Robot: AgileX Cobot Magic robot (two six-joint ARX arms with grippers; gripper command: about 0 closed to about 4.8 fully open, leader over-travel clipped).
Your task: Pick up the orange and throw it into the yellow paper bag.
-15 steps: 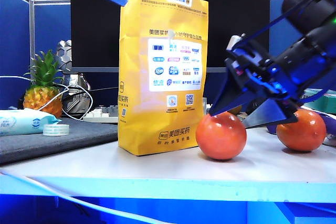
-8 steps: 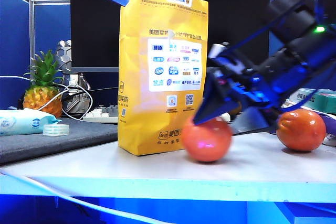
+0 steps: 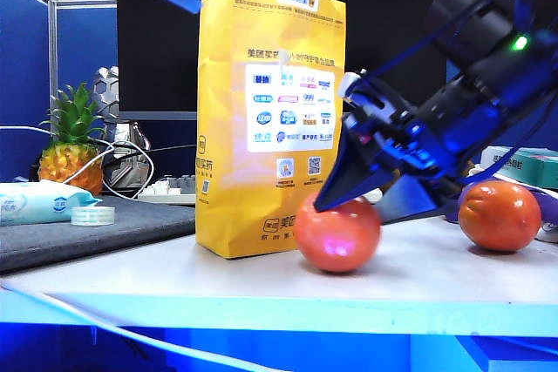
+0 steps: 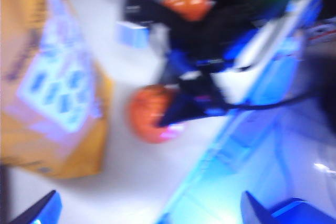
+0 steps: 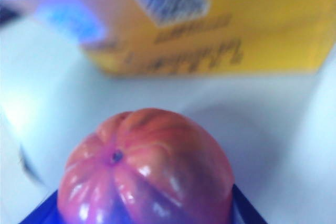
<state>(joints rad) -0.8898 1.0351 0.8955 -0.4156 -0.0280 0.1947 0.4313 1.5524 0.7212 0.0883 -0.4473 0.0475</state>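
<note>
Straddling the orange [image 3: 337,234], the right tool [image 3: 353,212] is seen low on the tabletop [image 3: 261,280], just beside the lower front corner of the yellow paper bag [image 3: 266,119]. Its blue fingers [image 3: 349,182] are set apart on either side of the fruit. In the right wrist view the orange [image 5: 147,169] fills the space between the two tips of the right tool [image 5: 144,214], but whether it is truly clamped cannot be told.

A second ago the orange already lay close to the bag; now it has been shifted toward the bag and sits at the bag's foot, with the right tool carried along with it. A second, paler orange fruit [image 3: 500,215] is left where it was, well away from the bag on the side beyond the right tool.

The left tool [image 4: 152,211] is held above the bag's upper corner, as before, with its fingers spread wide and nothing between them. A pineapple [image 3: 71,141] is seen well off on the bag's other side.
</note>
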